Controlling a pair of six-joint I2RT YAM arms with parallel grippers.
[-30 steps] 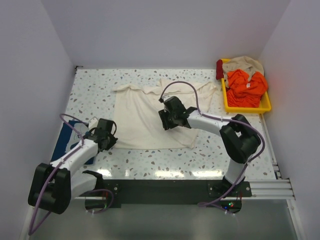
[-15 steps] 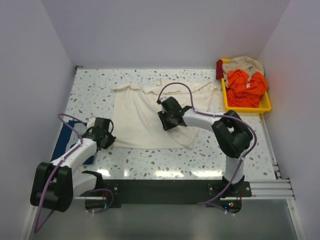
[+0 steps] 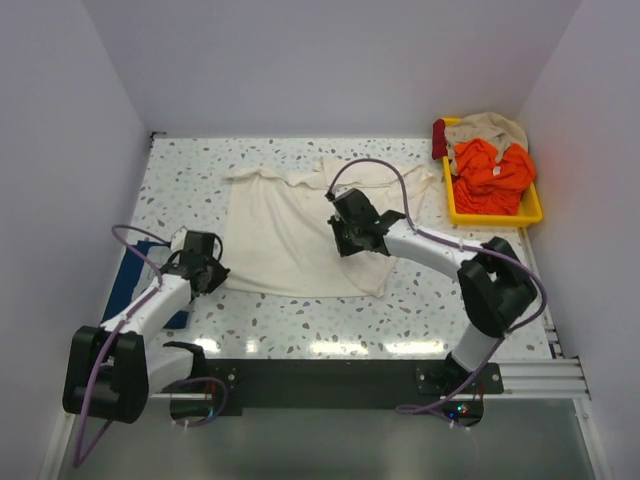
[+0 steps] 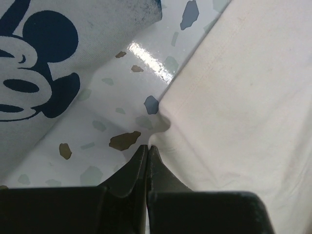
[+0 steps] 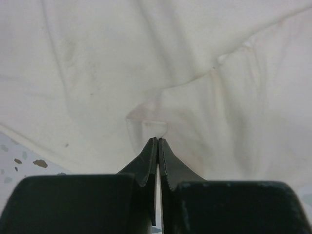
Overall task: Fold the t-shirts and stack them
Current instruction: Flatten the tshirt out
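The cream t-shirt (image 3: 290,225) lies spread flat in the middle of the speckled table. My left gripper (image 3: 203,268) is at its lower-left hem corner; in the left wrist view the jaws (image 4: 147,147) are shut, pinching the puckered edge of the cream cloth (image 4: 234,97). My right gripper (image 3: 350,232) is over the shirt's right half; its jaws (image 5: 157,140) are shut on a small raised fold of the cream shirt (image 5: 97,73). The navy t-shirt (image 3: 125,285) lies folded at the far left, its white cartoon print showing in the left wrist view (image 4: 44,58).
A yellow tray (image 3: 492,217) at the back right holds orange cloth (image 3: 490,170), a beige garment (image 3: 490,128) and a dark red piece (image 3: 439,138). Walls close the table on the left, back and right. The black arm-base rail (image 3: 330,375) runs along the near edge.
My left gripper has barely moved, still holding the shirt's lower-left corner. My right gripper has moved a little to the right on the shirt.
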